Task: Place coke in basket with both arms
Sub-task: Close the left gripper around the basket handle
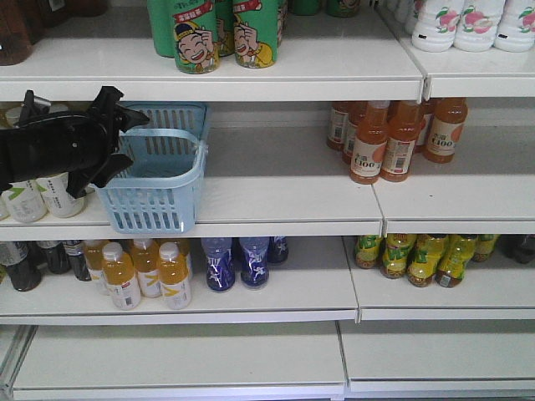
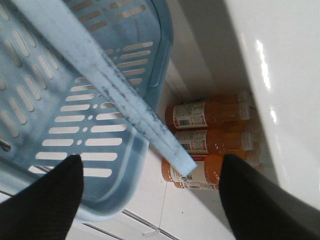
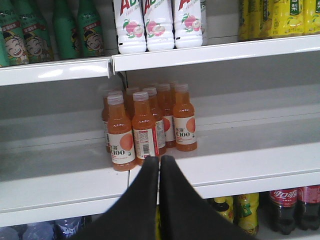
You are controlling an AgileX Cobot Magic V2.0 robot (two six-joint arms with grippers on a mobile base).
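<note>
The left gripper [image 2: 150, 159] is hanging with its fingers spread wide. The basket [image 1: 159, 200] is sitting directly under and ahead of it, on the middle shelf. In the left wrist view the handle [image 2: 120, 107] is running diagonally through the gap between the two fingers, but nothing is pinching it. Whether either finger is touching the basket rim I cannot tell, since the fingertips are cutting the view off there.

The right gripper [image 3: 160, 159] is pointing at the shelving with its fingers pressed together and nothing between them. The orange bottles [image 3: 145, 125] are standing straight ahead of it and slightly to its left.

The coke [image 3: 286, 197] is lying below and to the right of this gripper, one shelf down. It is standing upright, so its long axis is running vertically. I judge the right arm to be the nearer one. The reach is calling for a drop and a shift to the right, with the fingers parting first.

The shelf lip [image 3: 250, 177] is hiding the caps and shoulders of the coke. Only a red band with white script and a dark lower body are showing, and the frame edge is cropping the row. How many bottles are standing there I cannot tell.

In the front view the right arm is not appearing at all. The dark shapes at the far right edge are too cropped to identify.
</note>
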